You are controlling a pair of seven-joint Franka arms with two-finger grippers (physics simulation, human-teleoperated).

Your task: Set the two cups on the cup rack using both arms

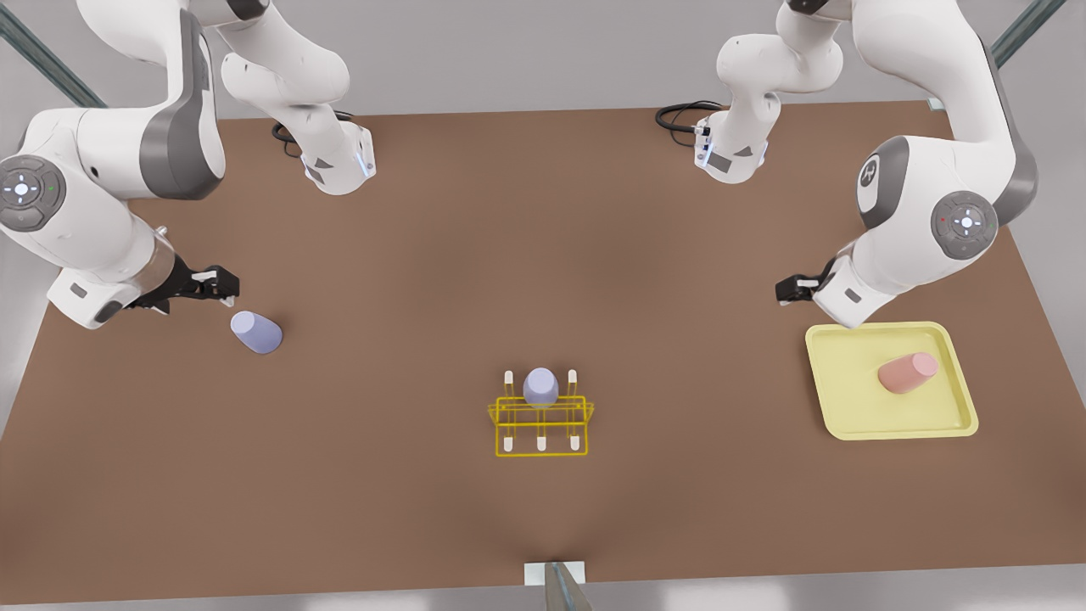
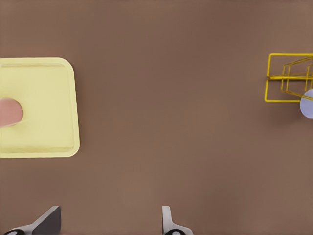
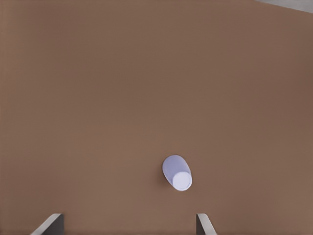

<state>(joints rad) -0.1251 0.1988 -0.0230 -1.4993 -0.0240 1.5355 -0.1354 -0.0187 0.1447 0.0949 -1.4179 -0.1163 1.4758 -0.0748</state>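
The cup rack (image 1: pixel 541 414) sits low centre, a greyer cup (image 1: pixel 540 387) already on it. I'm at the reach step: right gripper (image 1: pixel 222 284), open, at frame left beside the lavender cup (image 1: pixel 256 332); left gripper (image 1: pixel 787 291), open, by the tray (image 1: pixel 957 419) holding the pink cup (image 1: pixel 907 372). Next, I'd lower both.

No words, brand names or numbers can be read anywhere. The only marks are symbols on the arms: a white cross-shaped emblem in a round grey joint cap (image 1: pixel 30 192) on the arm at the front view's left, a like one on the cap (image 1: pixel 965 223) at its right, and a small white logo (image 1: pixel 869 176) there, too small to make out.
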